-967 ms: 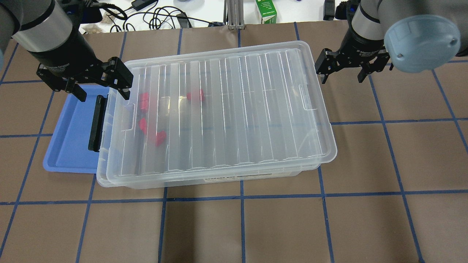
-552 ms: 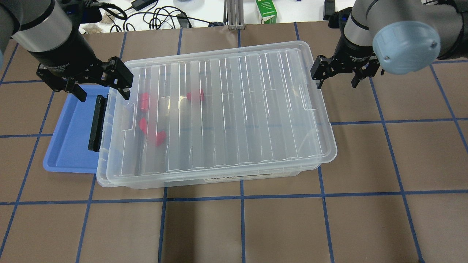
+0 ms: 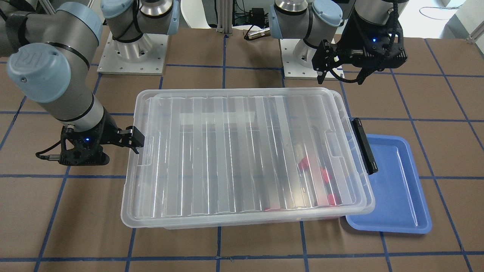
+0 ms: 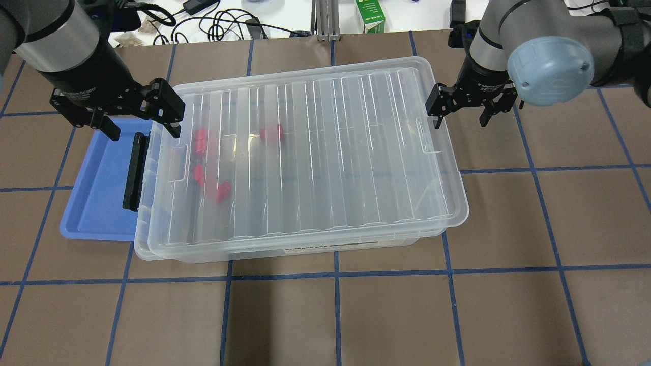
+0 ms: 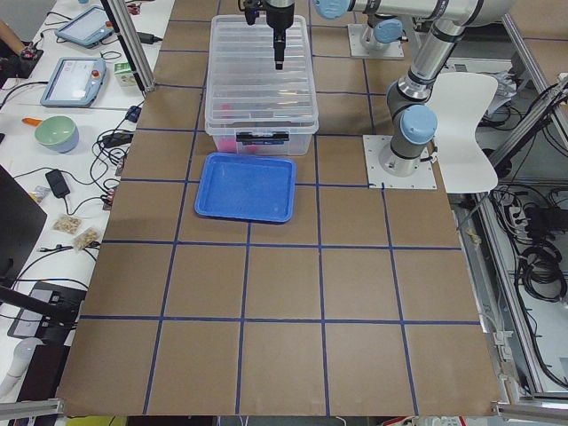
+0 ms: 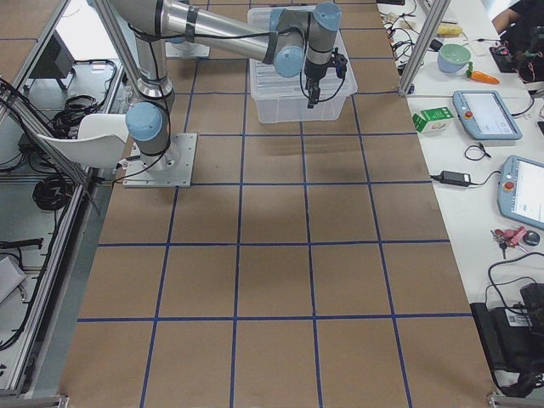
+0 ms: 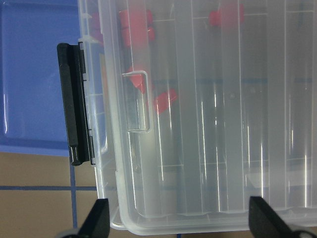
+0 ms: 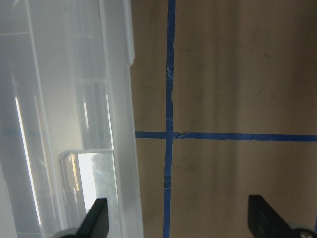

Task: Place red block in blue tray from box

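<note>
The clear box [image 4: 325, 152] stands mid-table with its ribbed lid on. Its black clip handle [image 4: 135, 173] is at the left end. Several red blocks [image 4: 272, 133] lie inside near that end and show through the lid in the left wrist view [image 7: 166, 101]. The blue tray [image 4: 96, 203] lies empty against the box's left end, partly under its rim. My left gripper [image 4: 143, 129] is open high above the box's left end. My right gripper [image 4: 459, 119] is open and empty at the box's right end, one finger [image 4: 436, 109] next to the lid's rim.
A green carton [image 4: 370, 15] and cables [image 4: 218, 25] lie on the white surface beyond the table's far edge. Both arm bases [image 3: 132, 56] stand on the robot's side of the table. Blue tape lines cross the brown table [image 4: 356, 315].
My right gripper has moved left, up to the box's right end. My left gripper, the box, the tray and the blocks have not moved.
</note>
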